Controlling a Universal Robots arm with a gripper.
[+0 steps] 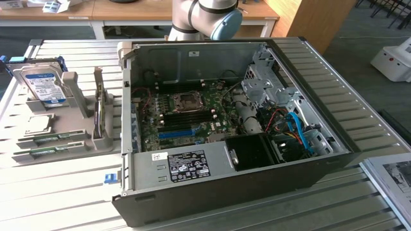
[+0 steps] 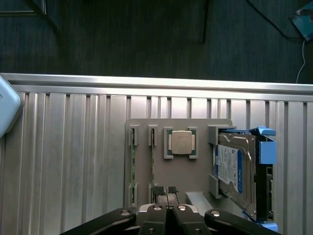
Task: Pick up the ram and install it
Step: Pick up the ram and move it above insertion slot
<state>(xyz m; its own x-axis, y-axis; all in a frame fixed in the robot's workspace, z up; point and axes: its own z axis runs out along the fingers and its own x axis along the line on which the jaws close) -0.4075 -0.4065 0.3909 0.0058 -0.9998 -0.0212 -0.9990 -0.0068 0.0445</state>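
Note:
Two ram sticks lie edge-up in slots of the grey holder (image 1: pixel 77 144) on the exterior view's left, one ram (image 1: pixel 51 139) behind the other ram (image 1: pixel 48 153). In the wrist view they show as thin green edges, ram (image 2: pixel 132 166) and ram (image 2: pixel 152 164), on the same holder (image 2: pixel 146 128). My gripper (image 2: pixel 165 192) hangs above the holder's near edge, close to the end of the second stick, shut with nothing between its fingers. The open computer case (image 1: pixel 212 192) holds the motherboard (image 1: pixel 186 115).
On the holder also sit a silver processor chip (image 2: pixel 181 143), a hard drive (image 2: pixel 234 169) with a blue-and-white label, and an upright green expansion card (image 1: pixel 99 108). The robot arm (image 1: pixel 205 17) stands behind the case. The slatted metal table (image 2: pixel 63 147) surrounds the holder.

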